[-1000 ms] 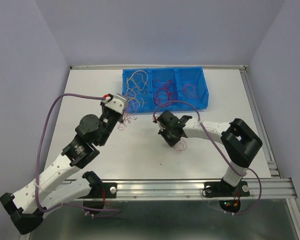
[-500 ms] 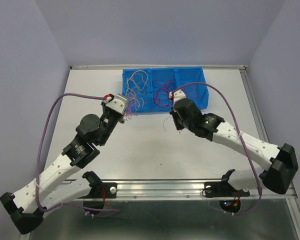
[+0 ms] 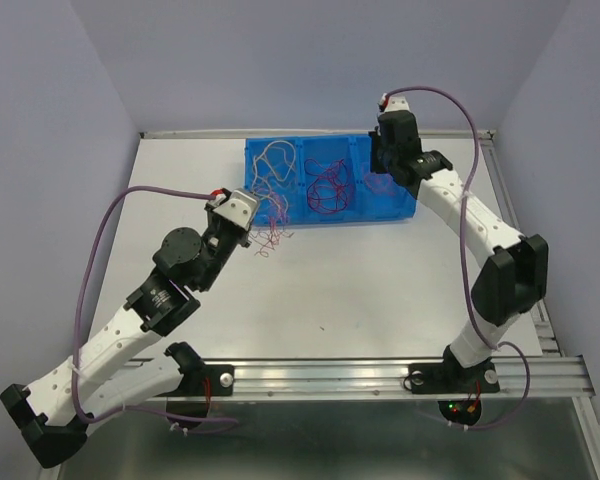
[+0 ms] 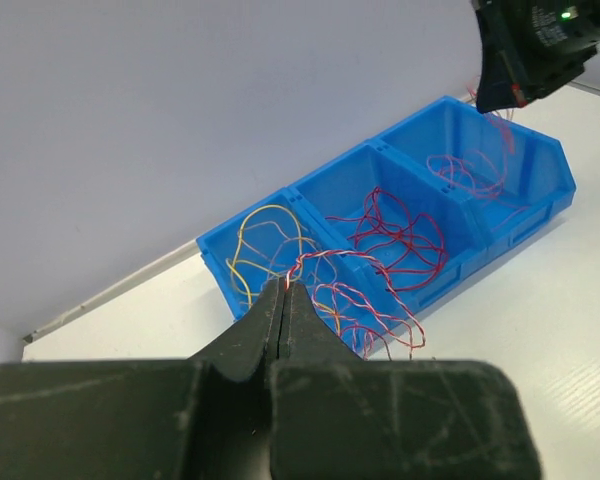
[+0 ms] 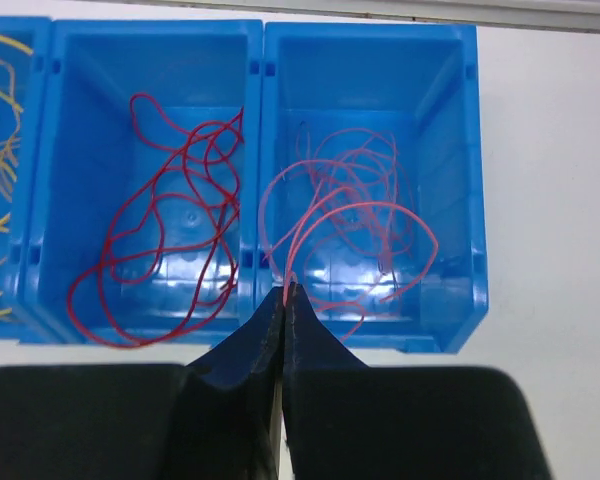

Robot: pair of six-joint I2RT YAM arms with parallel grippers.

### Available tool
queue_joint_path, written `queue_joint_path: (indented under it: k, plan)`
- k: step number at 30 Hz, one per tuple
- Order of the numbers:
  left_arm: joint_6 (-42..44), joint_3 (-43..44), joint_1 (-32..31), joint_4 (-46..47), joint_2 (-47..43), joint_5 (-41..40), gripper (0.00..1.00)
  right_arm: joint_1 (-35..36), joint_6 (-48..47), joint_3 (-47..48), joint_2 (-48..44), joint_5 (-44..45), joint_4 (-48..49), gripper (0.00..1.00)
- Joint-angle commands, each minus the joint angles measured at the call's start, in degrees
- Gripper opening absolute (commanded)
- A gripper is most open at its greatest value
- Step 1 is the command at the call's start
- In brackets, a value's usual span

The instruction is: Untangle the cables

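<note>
The left gripper [image 4: 284, 287] is closed, jaws pressed together on a twisted cable [image 4: 325, 262] of red and white strands. This cable rises from the tips, arches ahead of them and hangs in a loose tangle [image 3: 269, 238] in the air, just in front of the gripper and well above the table. Directly beyond the tips, the closest compartment holds pale cables [image 3: 270, 158]; these look yellowish in the left wrist view. The right gripper [image 5: 283, 292] is also closed, pinching one pink cable [image 5: 292, 255] at its tips. It hangs above the end compartment, where that cable loops down among other thin pink strands straight ahead of the fingers. To the left of the tips, in the middle compartment, lie the red cables [image 5: 165, 230] in wide, open curls; one loop reaches over the near wall there. The two grippers are well apart, at opposite ends of the bin.
</note>
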Motion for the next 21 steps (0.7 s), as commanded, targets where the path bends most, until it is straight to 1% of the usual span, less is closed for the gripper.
queue_joint_path:
  k: [1,2,4,5,6,7,11,15,16,17,18,19,20,21]
  plan:
    - [-0.6,-0.1,-0.1,2.2,-0.7,0.7,0.00,-5.2,1.1,9.2,8.1,-1.8,2.5,0.01]
    - [-0.6,-0.2,-0.1,2.2,-0.7,0.7,0.00,-6.5,1.4,10.5,11.7,-2.7,2.3,0.01]
    - [-0.5,-0.3,-0.1,2.2,-0.8,1.5,0.00,-9.3,2.1,12.2,14.9,-7.9,2.4,0.01]
    - [-0.5,-0.4,-0.1,2.3,-0.9,1.2,0.00,-9.9,2.3,12.5,17.2,-9.2,2.4,0.18]
    - [-0.4,-0.4,-0.1,2.4,-0.8,1.6,0.00,-10.0,2.4,12.7,17.7,-9.7,2.5,0.40]
    - [-0.4,-0.5,-0.1,2.4,-0.7,1.4,0.00,-10.0,2.2,12.2,18.0,-11.2,2.7,0.68]
    - [-0.4,-0.6,-0.1,2.5,-0.2,1.5,0.00,-10.0,4.1,10.0,15.3,-12.9,3.7,0.81]
    - [-0.4,-0.5,-0.1,2.5,-0.2,1.6,0.00,-9.8,6.0,4.7,7.1,-15.3,5.4,0.83]
    - [-0.5,-0.4,-0.1,2.5,-0.1,1.7,0.00,-9.6,6.0,2.7,5.1,-16.4,6.3,0.83]
    - [-0.6,-0.5,-0.1,2.5,-0.2,1.8,0.00,-9.2,5.7,0.3,0.2,-19.1,7.4,0.83]
    - [-0.6,-0.6,-0.1,2.5,-0.2,1.9,0.00,-8.0,5.1,-6.2,-2.3,-22.9,10.7,0.83]
    - [-0.6,-0.5,-0.1,2.5,-0.2,2.1,0.00,-7.3,5.0,-9.4,-4.6,-24.9,12.5,0.83]
    - [-0.6,-0.5,-0.1,2.5,-0.2,2.3,0.00,-6.3,5.0,-12.3,-9.5,-27.1,14.4,0.83]
    - [-0.8,-0.4,-0.1,2.4,0.0,2.3,0.00,-5.6,5.1,-15.7,-11.4,-29.0,16.1,0.83]
